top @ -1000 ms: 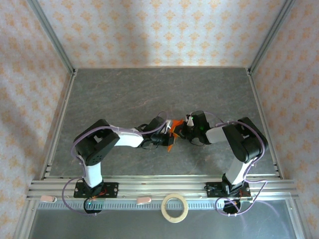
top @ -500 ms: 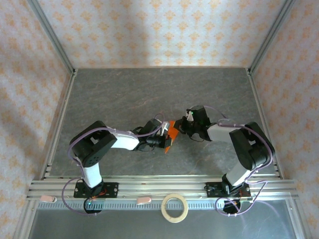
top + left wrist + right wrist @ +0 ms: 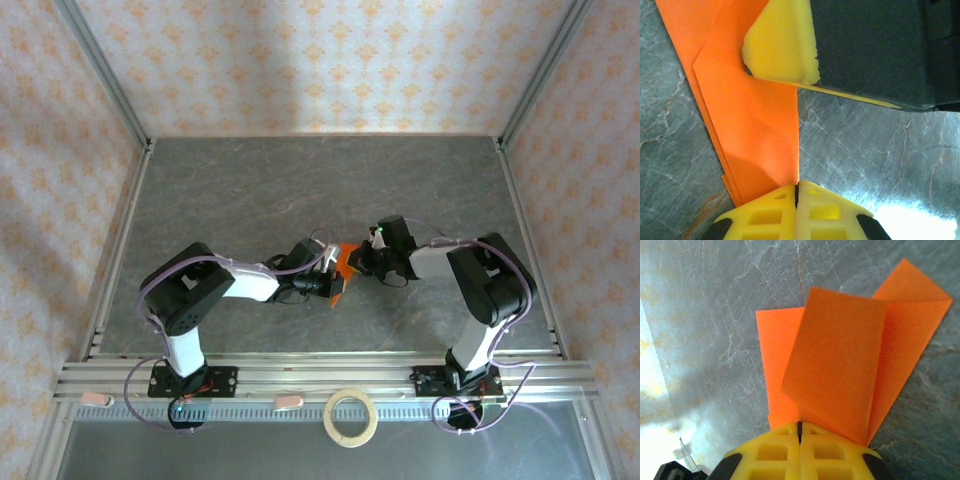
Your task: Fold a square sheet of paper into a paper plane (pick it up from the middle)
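The paper plane is bright orange folded paper held between both grippers at the middle of the table. My left gripper is shut on its near edge, and in the left wrist view the jaws pinch the straight folded edge of the orange sheet. My right gripper is shut on the other side. Its yellow fingertip presses the paper from above in the left wrist view. In the right wrist view the gripper clamps the base of two spread orange flaps.
A pale tape ring lies on the near shelf in front of the arm bases. The grey stone-patterned table is bounded by aluminium rails and patterned walls on three sides.
The right arm's elbow swung out to the right and came back. The left arm shifted slightly. The paper stayed pinched between both grippers and barely shifted.
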Motion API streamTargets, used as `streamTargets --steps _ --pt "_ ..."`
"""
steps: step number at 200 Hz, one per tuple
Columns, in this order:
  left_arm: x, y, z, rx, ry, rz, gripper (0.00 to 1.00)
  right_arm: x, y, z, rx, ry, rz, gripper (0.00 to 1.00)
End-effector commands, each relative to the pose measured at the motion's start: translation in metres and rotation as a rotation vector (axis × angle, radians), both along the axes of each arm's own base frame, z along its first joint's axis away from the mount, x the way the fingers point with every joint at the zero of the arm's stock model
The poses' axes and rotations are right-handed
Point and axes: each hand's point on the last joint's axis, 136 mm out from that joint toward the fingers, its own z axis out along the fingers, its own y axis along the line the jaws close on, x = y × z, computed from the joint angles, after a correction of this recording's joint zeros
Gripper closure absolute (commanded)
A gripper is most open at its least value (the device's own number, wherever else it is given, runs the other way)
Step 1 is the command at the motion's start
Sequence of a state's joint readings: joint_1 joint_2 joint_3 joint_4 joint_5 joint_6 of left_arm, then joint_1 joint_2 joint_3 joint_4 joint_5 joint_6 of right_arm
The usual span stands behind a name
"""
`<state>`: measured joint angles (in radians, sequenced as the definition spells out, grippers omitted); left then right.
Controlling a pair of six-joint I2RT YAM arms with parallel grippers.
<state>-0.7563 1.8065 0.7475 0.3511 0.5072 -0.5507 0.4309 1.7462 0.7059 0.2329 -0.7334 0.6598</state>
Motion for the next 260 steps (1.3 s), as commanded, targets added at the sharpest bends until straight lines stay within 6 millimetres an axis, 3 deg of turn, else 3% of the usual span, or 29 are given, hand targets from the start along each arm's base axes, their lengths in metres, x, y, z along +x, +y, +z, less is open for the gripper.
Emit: streamTargets --steps 1,184,236,260 --pt "-0.045 0.051 -0.068 0.239 0.201 0.0 1.0 0.022 -0.029 -0.015 -0.11 -0.012 -0.084 1.0" --pt "-0.047 0.053 -0.069 0.243 0.211 -0.006 1.0 0.076 -0.072 -0.018 -0.122 -0.001 -0.172 1.0" --pt "-0.047 0.052 -0.068 0.241 0.21 -0.007 1.0 0.087 -0.076 -0.013 -0.125 -0.026 -0.183 1.0" --pt "-0.047 0.052 -0.068 0.24 0.209 -0.007 1.0 0.095 -0.077 0.002 -0.123 -0.068 -0.196 1.0"
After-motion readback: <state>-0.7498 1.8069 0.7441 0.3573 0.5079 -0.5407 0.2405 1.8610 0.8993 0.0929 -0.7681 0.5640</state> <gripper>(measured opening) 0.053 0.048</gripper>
